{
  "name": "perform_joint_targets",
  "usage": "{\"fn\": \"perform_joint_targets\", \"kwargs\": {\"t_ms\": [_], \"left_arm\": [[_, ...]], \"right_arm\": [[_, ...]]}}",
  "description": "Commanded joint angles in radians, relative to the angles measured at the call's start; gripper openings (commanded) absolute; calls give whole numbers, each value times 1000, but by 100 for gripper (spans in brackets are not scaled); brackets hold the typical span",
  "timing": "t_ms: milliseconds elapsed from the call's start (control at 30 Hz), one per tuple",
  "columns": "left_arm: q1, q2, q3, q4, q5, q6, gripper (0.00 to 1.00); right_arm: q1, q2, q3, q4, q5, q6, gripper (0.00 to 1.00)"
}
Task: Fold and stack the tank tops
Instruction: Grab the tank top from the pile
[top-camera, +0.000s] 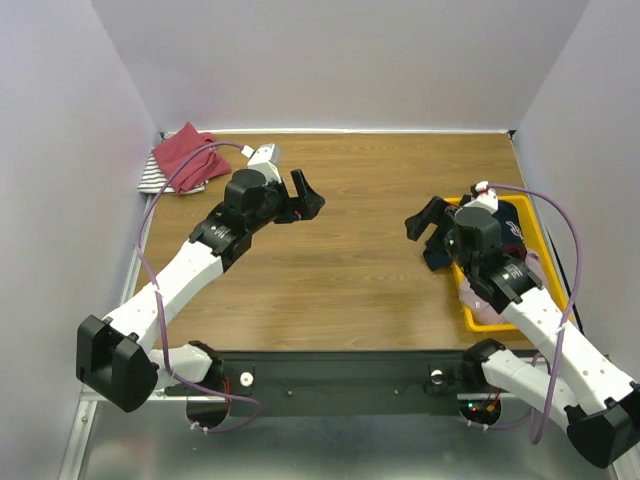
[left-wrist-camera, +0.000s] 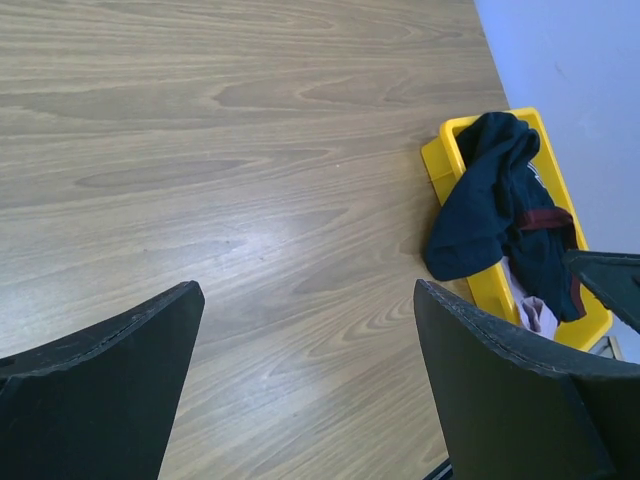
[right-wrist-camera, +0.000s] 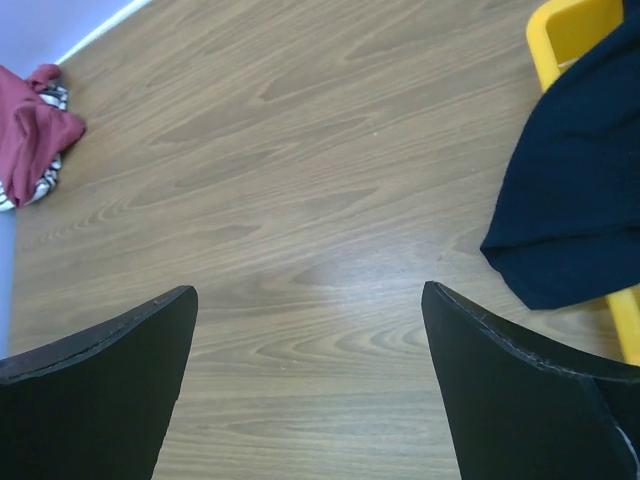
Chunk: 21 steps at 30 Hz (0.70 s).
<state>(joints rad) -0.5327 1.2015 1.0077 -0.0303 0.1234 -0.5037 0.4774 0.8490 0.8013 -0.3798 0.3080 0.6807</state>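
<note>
Your right gripper (top-camera: 418, 222) is spread and empty; pinch the navy tank top (left-wrist-camera: 480, 195) overhanging the tray (left-wrist-camera: 440, 160) rim.

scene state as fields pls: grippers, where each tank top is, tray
left gripper: open, empty, above bare table
right gripper: open, empty, beside the tray
yellow tray: right side of table
navy tank top: crumpled in tray, spilling over its rim toward table centre
pale pink tank top: in tray, mostly under the navy one
red tank top: far-left corner, bunched
striped tank top: under the red one, edge showing
</note>
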Motion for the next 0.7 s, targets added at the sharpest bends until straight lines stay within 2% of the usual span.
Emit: {"fn": "perform_joint_targets", "kwargs": {"t_ms": [0, 100, 233, 333, 600, 667], "left_arm": [[-1, -33, 5, 52, 30, 1, 98], [-1, -36, 2, 52, 38, 2, 98], [-1, -34, -7, 50, 62, 4, 98], [-1, -45, -20, 47, 76, 5, 98], [-1, -54, -37, 35, 108, 14, 98], [-3, -54, -37, 35, 122, 14, 98]], "right_arm": [[-3, 5, 39, -36, 36, -7, 100], [-5, 68, 90, -108, 75, -55, 100], [-37, 272, 196, -235, 268, -72, 100], [-193, 315, 196, -232, 160, -87, 100], [-287, 413, 133, -166, 123, -79, 100], [-348, 432, 115, -142, 102, -79, 100]]}}
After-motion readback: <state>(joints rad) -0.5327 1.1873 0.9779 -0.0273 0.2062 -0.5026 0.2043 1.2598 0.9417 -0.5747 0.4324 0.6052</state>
